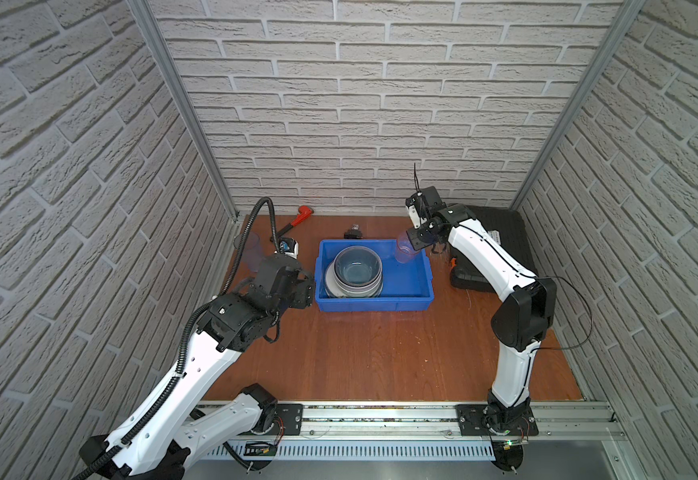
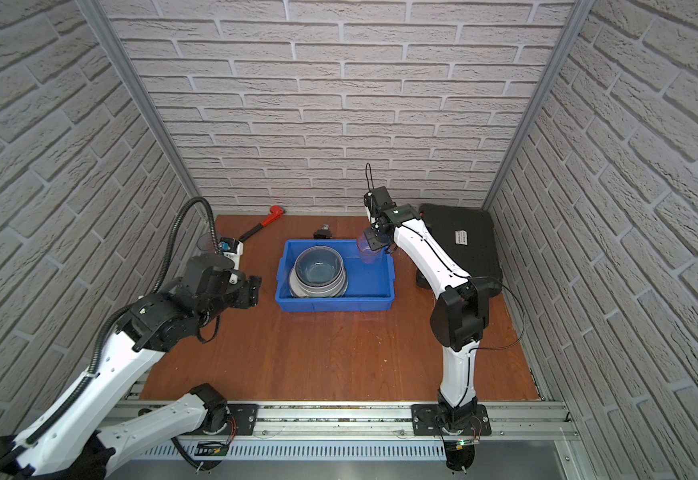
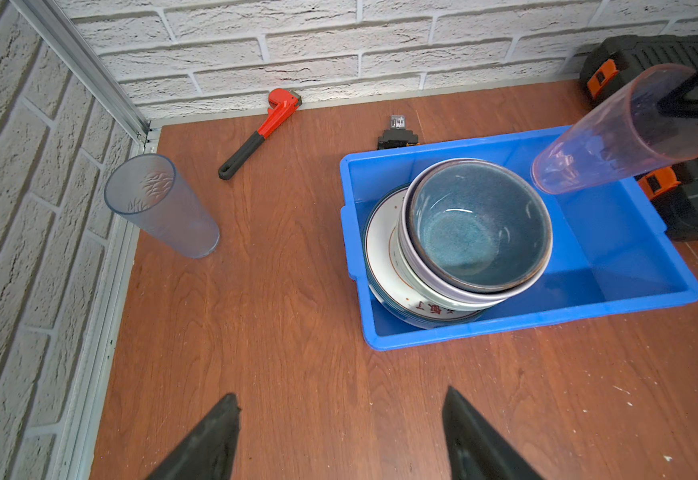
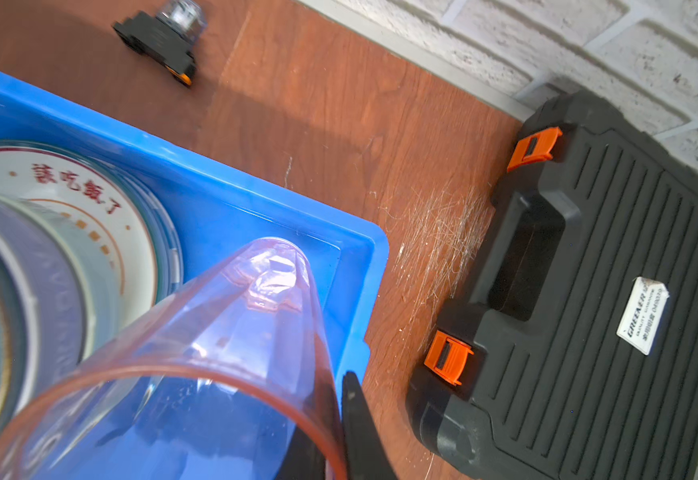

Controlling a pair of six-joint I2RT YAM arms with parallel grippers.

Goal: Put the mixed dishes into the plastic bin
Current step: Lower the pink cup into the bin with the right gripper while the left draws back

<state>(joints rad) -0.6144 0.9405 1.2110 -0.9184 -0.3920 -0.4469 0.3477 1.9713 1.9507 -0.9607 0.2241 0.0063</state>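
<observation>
The blue plastic bin sits mid-table. In its left half a dark blue bowl is nested in a lilac bowl, on top of a teal-rimmed lettered plate. My right gripper is shut on the rim of a pink clear tumbler, held tilted over the bin's far right corner. My left gripper hangs open and empty over bare table, left of the bin. A blue-tinted tumbler stands upright by the left wall.
A red-headed wrench lies near the back wall. A small black device sits just behind the bin. A black ribbed tool case fills the back right corner. Brick walls close in three sides.
</observation>
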